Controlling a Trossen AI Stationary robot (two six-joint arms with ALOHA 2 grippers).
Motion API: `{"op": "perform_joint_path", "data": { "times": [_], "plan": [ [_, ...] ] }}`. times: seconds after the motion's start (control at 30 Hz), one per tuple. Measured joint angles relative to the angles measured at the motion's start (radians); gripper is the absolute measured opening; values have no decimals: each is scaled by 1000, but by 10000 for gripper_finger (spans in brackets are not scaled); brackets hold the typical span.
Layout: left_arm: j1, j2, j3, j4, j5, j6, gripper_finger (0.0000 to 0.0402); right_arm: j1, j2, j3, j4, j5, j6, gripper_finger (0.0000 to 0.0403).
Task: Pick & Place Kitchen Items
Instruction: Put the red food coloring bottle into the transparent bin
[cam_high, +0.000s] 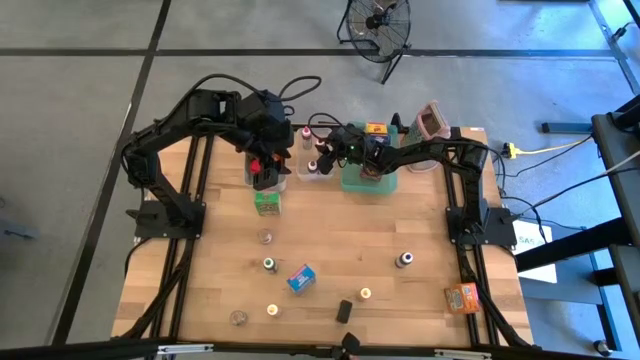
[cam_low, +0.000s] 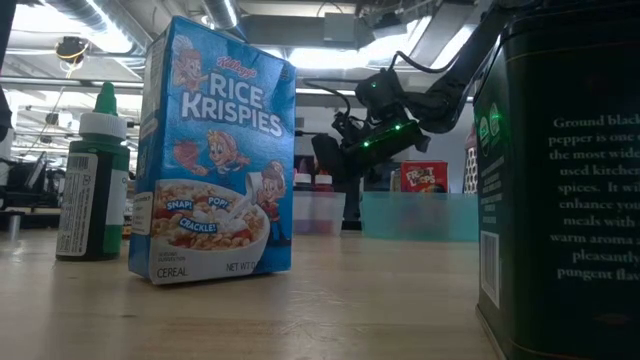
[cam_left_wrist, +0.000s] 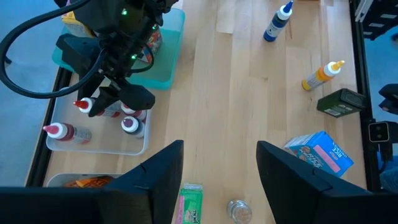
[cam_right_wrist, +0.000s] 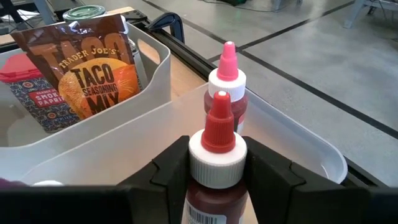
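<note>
Clear bin (cam_right_wrist: 292, 134) — right hand (cam_right_wrist: 214, 165) grips red-capped bottle (cam_right_wrist: 217, 155) inside.

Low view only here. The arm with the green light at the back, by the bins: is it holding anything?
Observer: Yes. That is the right gripper, jaws shut on a red-capped bottle.
Operator: Where is the bottle?
Observer: Inside the walls of the clear bin, close beside a pink-capped bottle standing there. I cannot tell whether it touches the bottom.
Operator: And the left arm?
Observer: The left gripper is over the table, jaws open with nothing between them. A green box lies on the wood below it.
</note>
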Motion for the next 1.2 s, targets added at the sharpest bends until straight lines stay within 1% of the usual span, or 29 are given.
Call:
{"op": "perform_joint_path", "data": {
  "times": [0.43,0.53,0.63,1.2],
  "plan": [
    [0,0,0,0,1,-2,198,0,0,1,-20,1,4,141],
    [0,0,0,0,0,-2,198,0,0,2,-42,43,7,141],
    [0,0,0,0,0,-2,198,3,0,2,-45,50,-15,141],
    [0,0,0,13,0,-2,198,9,-1,1,-42,50,-3,141]
  ]
}}
